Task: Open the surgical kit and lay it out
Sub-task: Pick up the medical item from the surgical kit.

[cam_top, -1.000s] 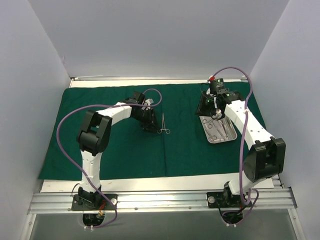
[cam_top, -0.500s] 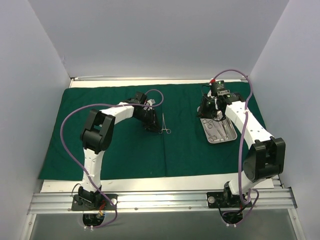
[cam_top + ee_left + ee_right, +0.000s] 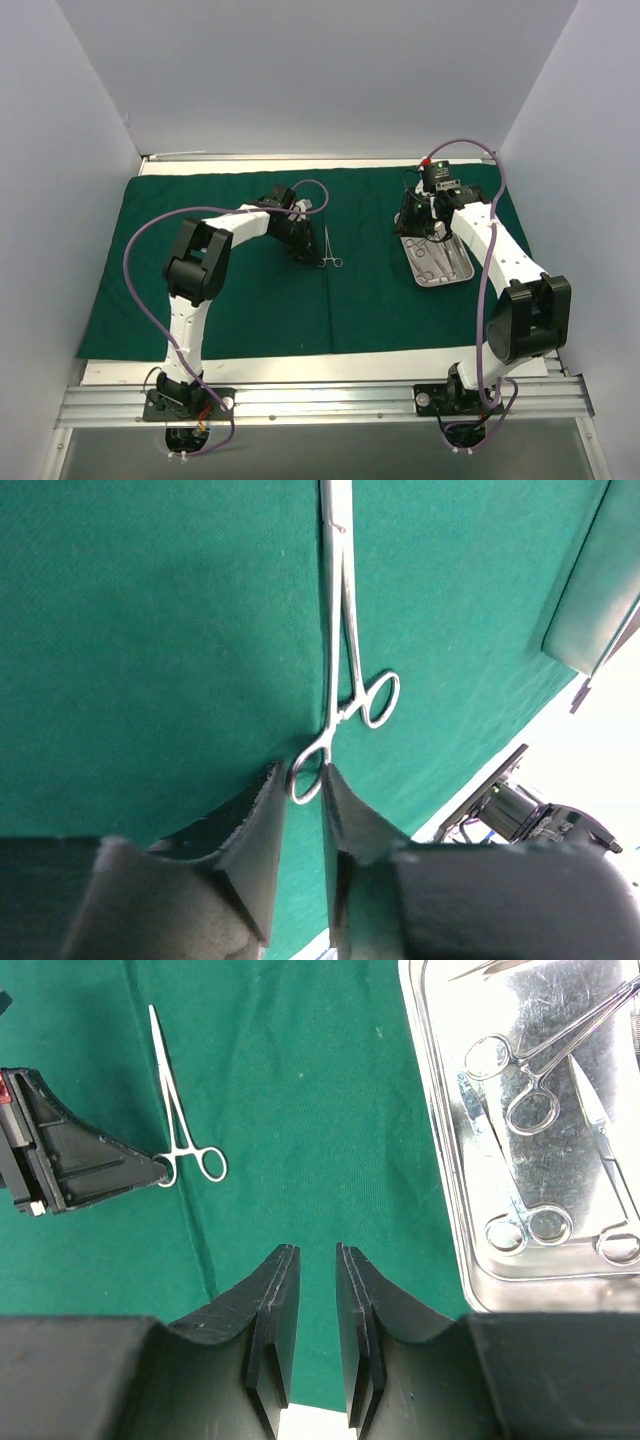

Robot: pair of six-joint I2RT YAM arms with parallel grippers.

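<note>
The dark green drape (image 3: 250, 300) lies spread over the table. A slim silver forceps (image 3: 328, 248) (image 3: 335, 630) rests on it near the middle. My left gripper (image 3: 312, 257) (image 3: 303, 773) is low at the forceps' ring end, and its two fingertips press one ring handle from both sides. The steel tray (image 3: 420, 270) (image 3: 445, 1160) sits on the drape at the right with several ring-handled instruments (image 3: 530, 1070) inside. My right gripper (image 3: 425, 228) (image 3: 317, 1250) hovers over the cloth just left of the tray, jaws a narrow gap apart and empty.
White walls close in the left, back and right. A bare white table strip (image 3: 300, 368) and an aluminium rail (image 3: 320, 400) run along the near edge. Purple cables (image 3: 130, 260) loop off both arms. The steel tray's outer side (image 3: 600, 580) shows in the left wrist view.
My left gripper has edged right toward the forceps' rings and narrowed its jaws around one ring. The forceps, the tray and the right arm have hardly moved.
</note>
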